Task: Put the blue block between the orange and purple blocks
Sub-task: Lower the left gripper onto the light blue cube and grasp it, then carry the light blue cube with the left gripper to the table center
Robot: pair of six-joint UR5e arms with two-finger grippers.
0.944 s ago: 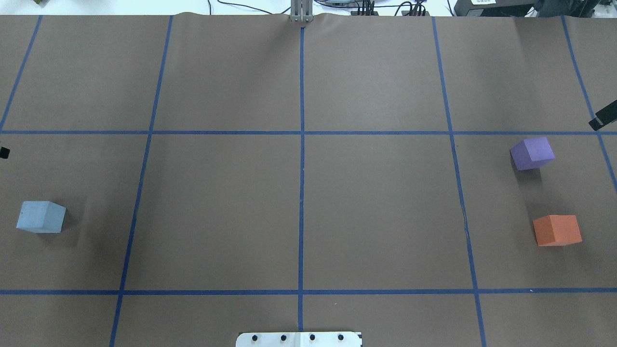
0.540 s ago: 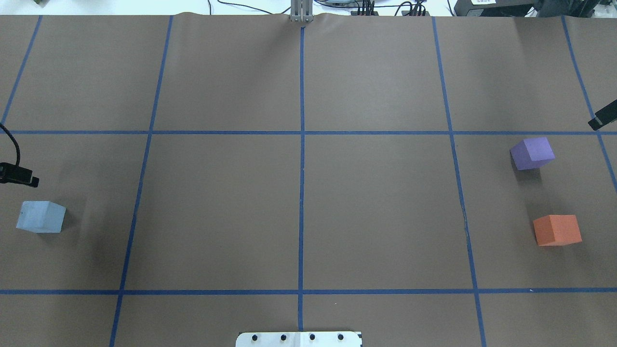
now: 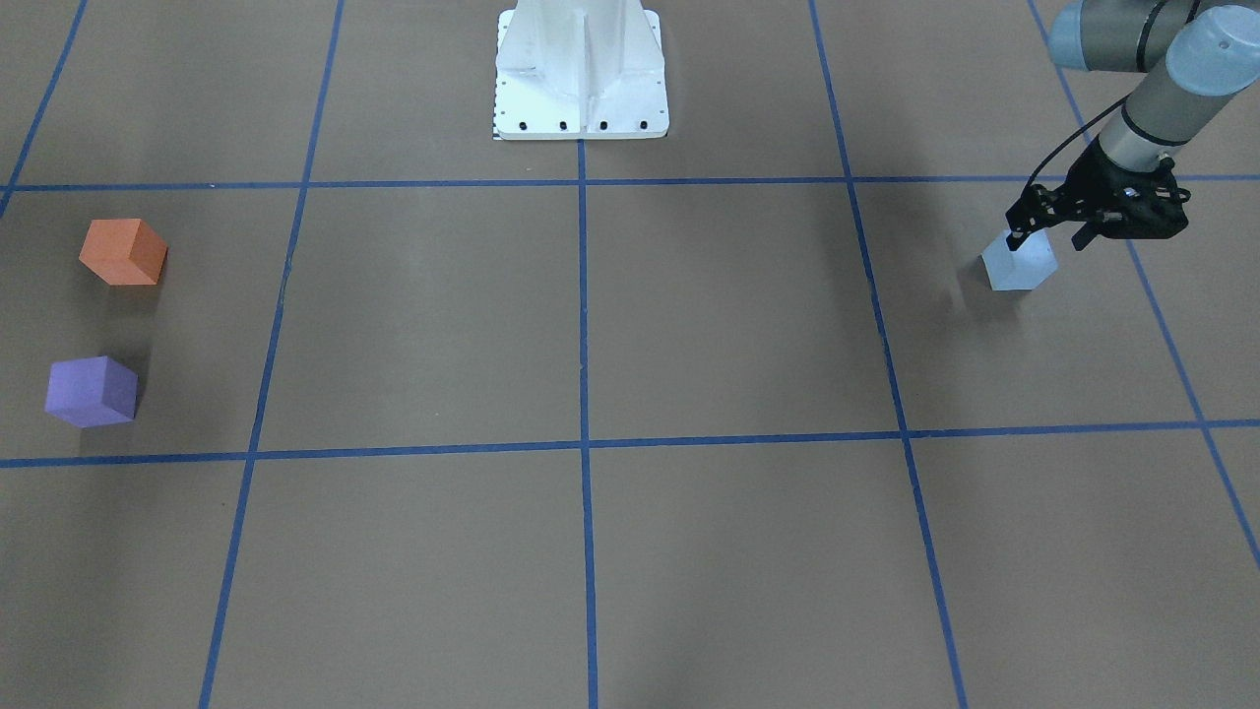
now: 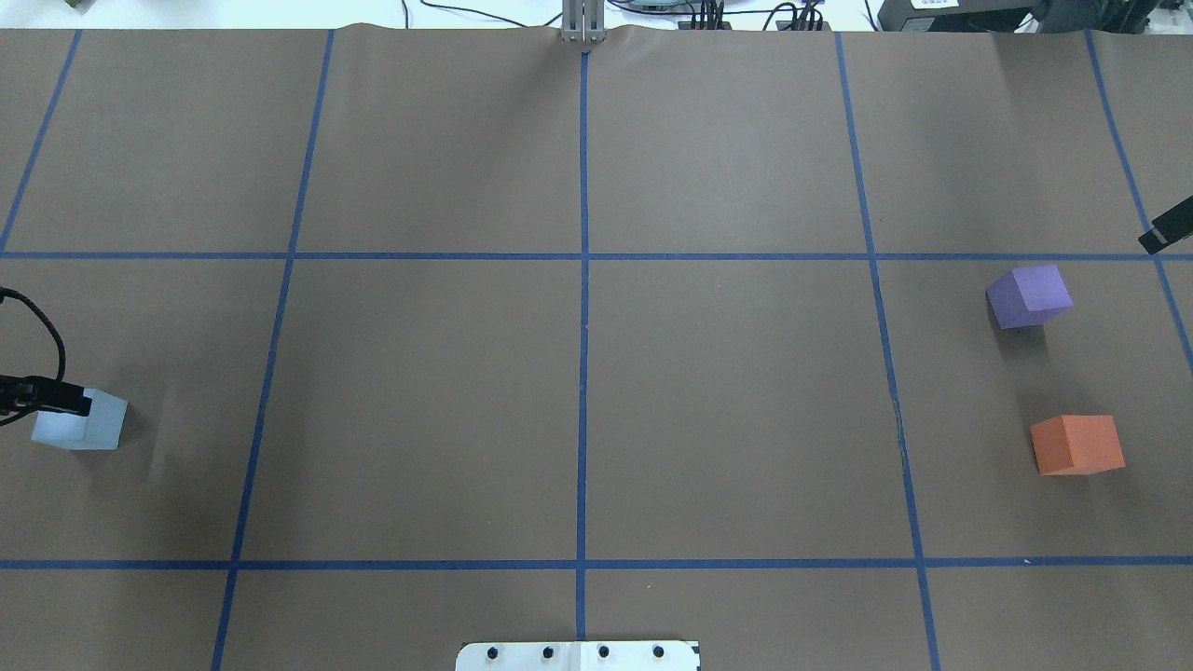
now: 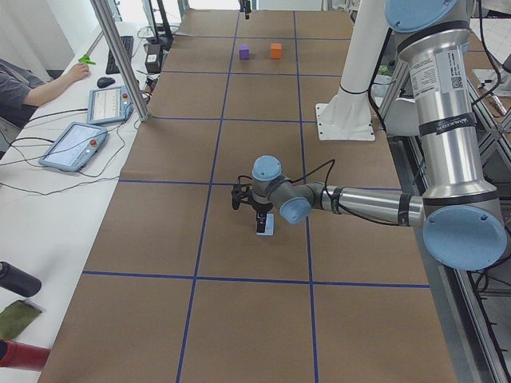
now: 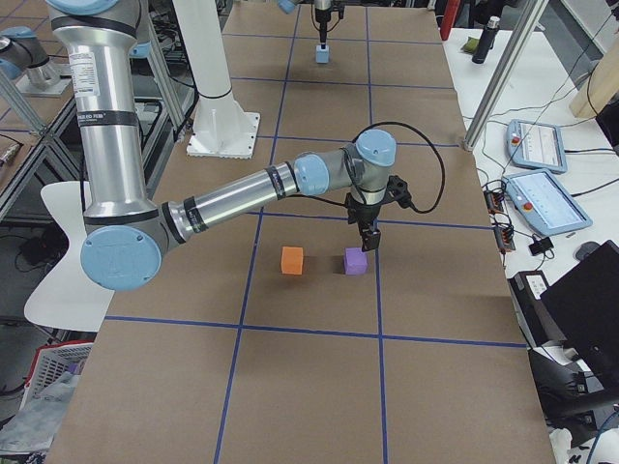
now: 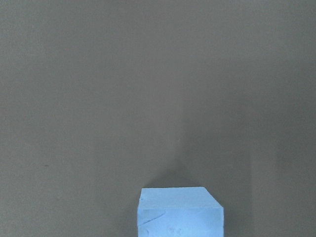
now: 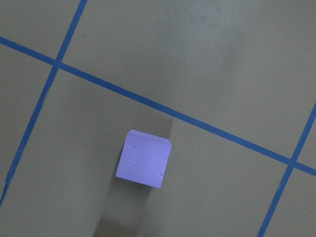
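Observation:
The light blue block point(image 4: 89, 427) sits on the brown table at the left edge of the overhead view, and also shows in the front view point(image 3: 1019, 268) and low in the left wrist view point(image 7: 180, 213). My left gripper point(image 3: 1047, 236) hovers just above it, open and empty, with one finger point(image 4: 58, 399) over the block's top. The purple block point(image 4: 1030, 296) and the orange block point(image 4: 1076, 445) sit far right with a gap between them. My right gripper point(image 6: 368, 235) hangs just beyond the purple block point(image 8: 144, 158). It is open.
Blue tape lines point(image 4: 583, 326) divide the brown table into squares. The white robot base plate point(image 3: 581, 69) is at the near middle edge. Tablets point(image 5: 76, 144) and a metal post point(image 5: 120, 56) stand on the operators' side table.
My left gripper has come in from the left edge and moved down the view until it is over the blue block. The blocks and the right arm have not moved.

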